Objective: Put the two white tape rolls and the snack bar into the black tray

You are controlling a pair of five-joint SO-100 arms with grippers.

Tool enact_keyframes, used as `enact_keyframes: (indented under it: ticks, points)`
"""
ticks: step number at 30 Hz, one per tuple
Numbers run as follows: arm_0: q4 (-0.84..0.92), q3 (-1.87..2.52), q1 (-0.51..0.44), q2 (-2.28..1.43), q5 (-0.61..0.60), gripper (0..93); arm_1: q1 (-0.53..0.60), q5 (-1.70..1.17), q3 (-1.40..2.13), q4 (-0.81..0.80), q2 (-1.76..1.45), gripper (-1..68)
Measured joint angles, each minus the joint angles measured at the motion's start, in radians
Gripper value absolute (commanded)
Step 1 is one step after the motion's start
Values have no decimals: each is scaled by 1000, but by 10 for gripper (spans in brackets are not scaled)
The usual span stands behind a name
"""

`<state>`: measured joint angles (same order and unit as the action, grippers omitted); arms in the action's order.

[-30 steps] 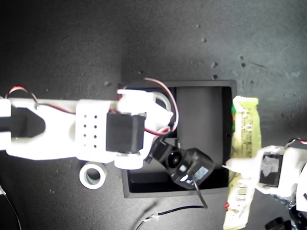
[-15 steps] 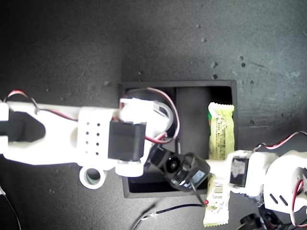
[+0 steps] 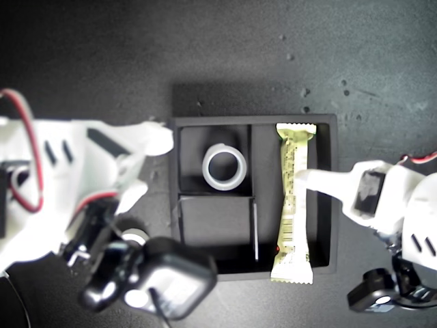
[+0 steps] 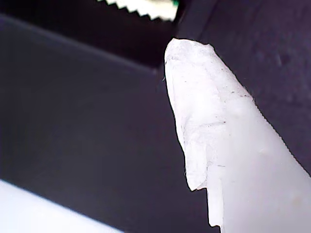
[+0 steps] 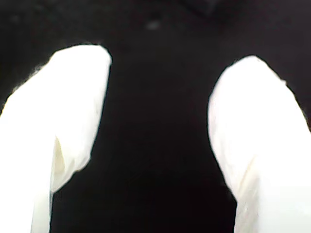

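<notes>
Matte black tray holds a white tape ring and the crinkled snack bar. My second hand is spread; my first hand's state I cannot tell.

A dark grey, matte tabletop is filling the exterior view from edge to edge, its finish looking faintly mottled and rough. Light is falling unevenly on it, so the upper part is showing paler grey while the lower corners are fading towards black. A loose scatter of small pale specks is lying on the surface towards the exterior view's upper right, some sitting close together and others lying well apart.
</notes>
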<state>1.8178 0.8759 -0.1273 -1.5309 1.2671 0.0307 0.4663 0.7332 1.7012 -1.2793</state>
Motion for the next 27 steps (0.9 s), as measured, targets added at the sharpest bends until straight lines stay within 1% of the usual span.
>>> enact_keyframes:
  ticks: [2, 3, 6, 8, 10, 15, 18, 22, 27]
  points:
    - [0, 60, -54, -2, 63, 157, -57, 0, -58, 58, -64, 185]
    - [0, 91, -80, 0, 100, 159, -81, 0, -46, 71, -124, 173]
    - [-8, 184, -156, -2, 216, 160, -141, 60, 77, 89, -345, 138]
    - [-15, 245, -195, -17, 287, 153, -155, 150, 181, 94, -486, 102]
    - [-80, 333, -224, -60, 344, 144, -150, 255, 281, 94, -621, 68]
    - [-302, 522, -318, -115, 422, 137, -75, 488, 629, -8, -979, 22]
    - [-397, 537, -383, -87, 446, 137, -64, 578, 865, -58, -1158, 1]
    - [-497, 565, -411, -20, 476, 138, -38, 646, 1089, -114, -1316, 1]
    - [-615, 635, -420, 11, 491, 139, -17, 689, 1195, -143, -1362, 0]
